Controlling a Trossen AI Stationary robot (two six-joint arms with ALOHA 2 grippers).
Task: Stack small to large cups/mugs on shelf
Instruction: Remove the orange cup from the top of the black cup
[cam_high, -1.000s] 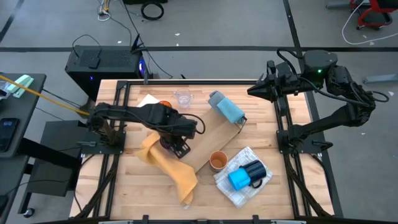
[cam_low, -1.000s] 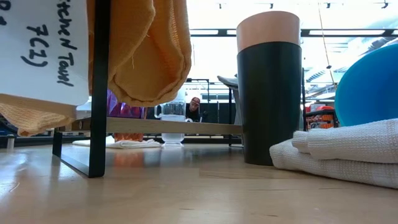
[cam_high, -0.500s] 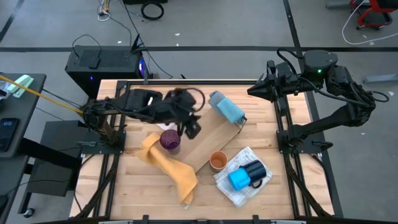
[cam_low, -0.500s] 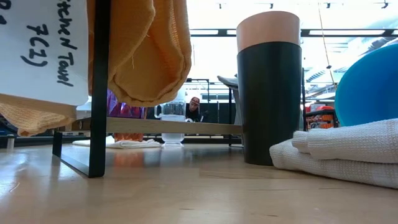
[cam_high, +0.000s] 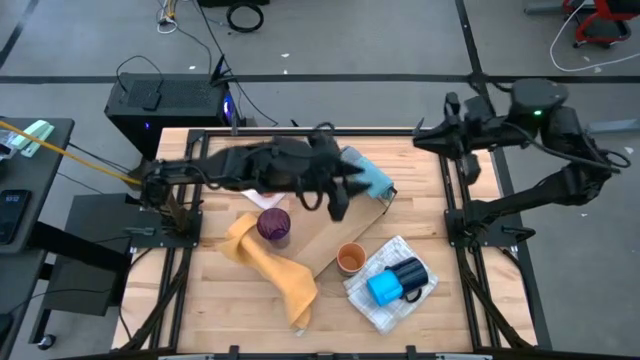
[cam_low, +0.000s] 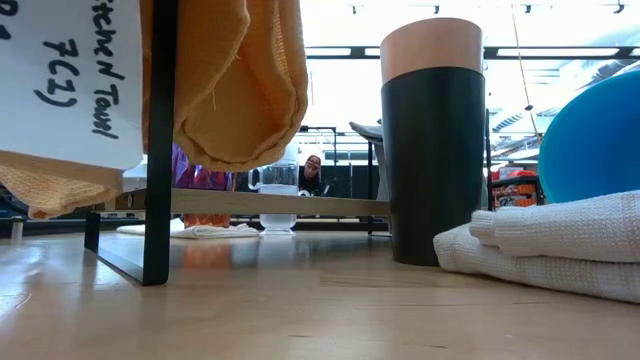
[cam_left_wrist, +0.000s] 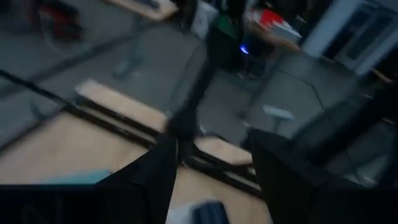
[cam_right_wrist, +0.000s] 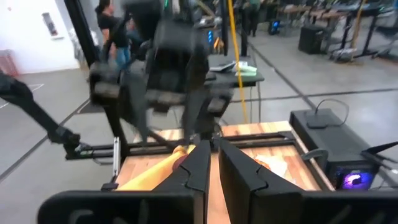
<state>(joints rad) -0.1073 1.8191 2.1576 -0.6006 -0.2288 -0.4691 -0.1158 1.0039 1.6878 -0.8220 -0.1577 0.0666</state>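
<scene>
reaching across the middle of the table in the high view, the left arm carries the left gripper over the slanted wooden shelf board, with its fingers spread wide and nothing between them in the left wrist view. the purple cup stands upright at about 8 o'clock from that gripper, apart from it, touching the crumpled yellow towel. the orange cup sits at 6 o'clock from the gripper, at the board's lower edge. at 5 o'clock lie the bright blue mug and the dark navy mug, side by side on the white folded cloth. the blue-grey folded cloth is just beside the gripper at 2 o'clock. the right gripper hangs by the table's far right corner, fingers close together with only a narrow gap, holding nothing. in the low view a tall black cup stands beside the white cloth.
</scene>
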